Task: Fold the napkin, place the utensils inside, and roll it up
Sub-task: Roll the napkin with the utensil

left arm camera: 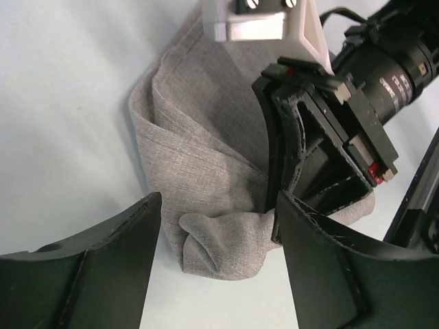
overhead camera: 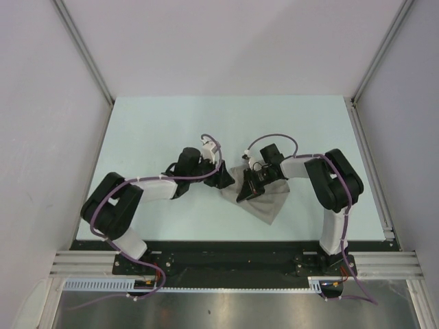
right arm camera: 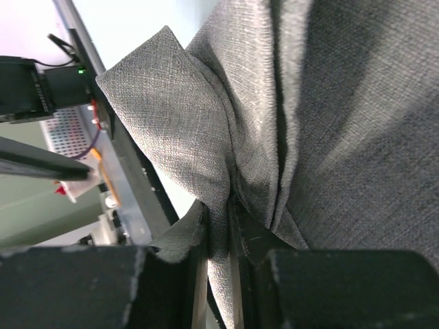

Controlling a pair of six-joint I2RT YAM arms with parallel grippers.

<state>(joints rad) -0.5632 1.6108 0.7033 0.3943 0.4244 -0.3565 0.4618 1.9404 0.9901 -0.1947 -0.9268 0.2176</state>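
Desk point(overhead camera: 171, 123): pale surface, walled in by grey panels on the left, right and far sides; both arms are bolted at its near edge.

Napkin point(overhead camera: 272, 205): plain grey cloth lying on the near half of the desk, a little right of centre. Its near-right part lies flat and comes to a point toward the near edge. Its far-left part is gathered into folds and creases.

Napkin, close view point(left arm camera: 199, 151): several overlapping layers, with a bunched, rumpled corner at the edge nearest the left arm.

Right end effector point(overhead camera: 245, 188): at the near-left edge of the napkin, tipped down onto the cloth.

Right end effector, own camera point(right arm camera: 219, 223): its fingers point(right arm camera: 250, 240) are pressed together with a thin pleat of napkin point(right arm camera: 329, 103) pinched between them. The cloth fans out from the pinch in taut ridges.

Right end effector, seen from the left wrist point(left arm camera: 302, 164): black, sitting on the folded cloth, with the fabric drawn up under it.

Left end effector point(overhead camera: 223, 175): just left of the napkin, facing the right one, the two close together.

Left end effector, own camera point(left arm camera: 218, 205): fingers point(left arm camera: 103, 274) spread wide. The rumpled corner of the cloth lies in the gap between them; I cannot tell whether either finger touches it.

Cables point(overhead camera: 154, 179): purple, running along both arms.
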